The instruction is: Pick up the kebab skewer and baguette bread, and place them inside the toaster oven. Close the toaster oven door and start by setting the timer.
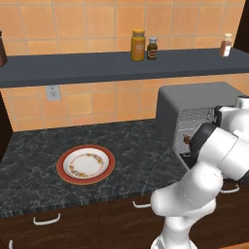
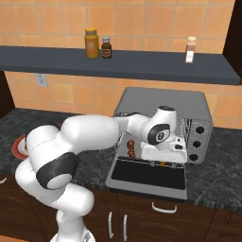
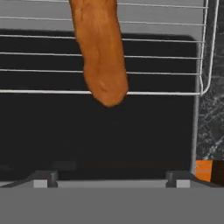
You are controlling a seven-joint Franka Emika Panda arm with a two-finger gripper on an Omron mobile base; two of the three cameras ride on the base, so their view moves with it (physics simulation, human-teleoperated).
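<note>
The toaster oven (image 2: 163, 106) stands on a dark speckled counter (image 1: 39, 170) below a grey shelf (image 2: 142, 66) and an orange tiled wall. Left of the oven, a red-rimmed plate (image 1: 62, 170) lies on the counter. The toaster oven door (image 2: 147, 176) is dropped flat. The gripper (image 3: 111, 177) is at the oven mouth with jaws spread wide, holding nothing. The baguette bread (image 3: 99, 52) lies on the wire rack (image 3: 166, 57) just ahead of the fingertips, apart from them. The kebab skewer (image 2: 131, 148) sits inside, at the oven's left.
</note>
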